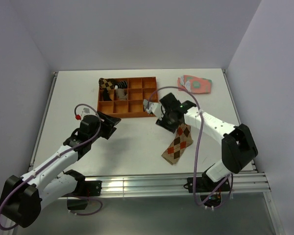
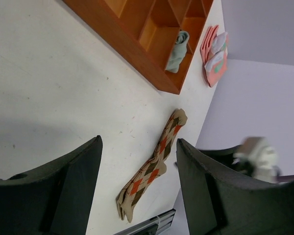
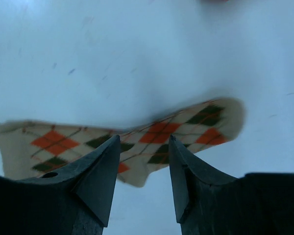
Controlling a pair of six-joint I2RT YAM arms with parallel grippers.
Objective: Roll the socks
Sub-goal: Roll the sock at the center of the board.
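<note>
Materials: we see a flat knitted argyle sock (image 1: 178, 145), tan with orange and dark-brown diamonds. A soft grey sock (image 2: 178, 51) is bunched upright. The tray (image 1: 136, 96) is rigid and orange, with square compartments, and the table (image 1: 137, 142) is matte white.
Argyle sock: it lies at 4 o'clock from the table's middle. It runs from 1 to 7 o'clock and sits clear of the tray.
Grey sock: it is in a compartment at the tray's end nearest the pink-and-green socks (image 1: 195, 84).
Counts: we count one flat argyle sock, one grey sock and one tray. We cannot count the layers in the pink-and-green stack at 1 o'clock.
Left gripper (image 2: 138, 147): its black fingers are spread wide with nothing between them. It is at 9 o'clock from the argyle sock, well apart from it.
Right gripper (image 3: 144, 139): its jaws are parted and empty, above the sock's 1 o'clock end.
Top view only: a brown argyle bundle (image 1: 106, 83) shows in the tray's 10 o'clock corner.
Left wrist only: the grey sock's folds show clearly.
Right wrist only: it shows the diamonds close up, blurred.
</note>
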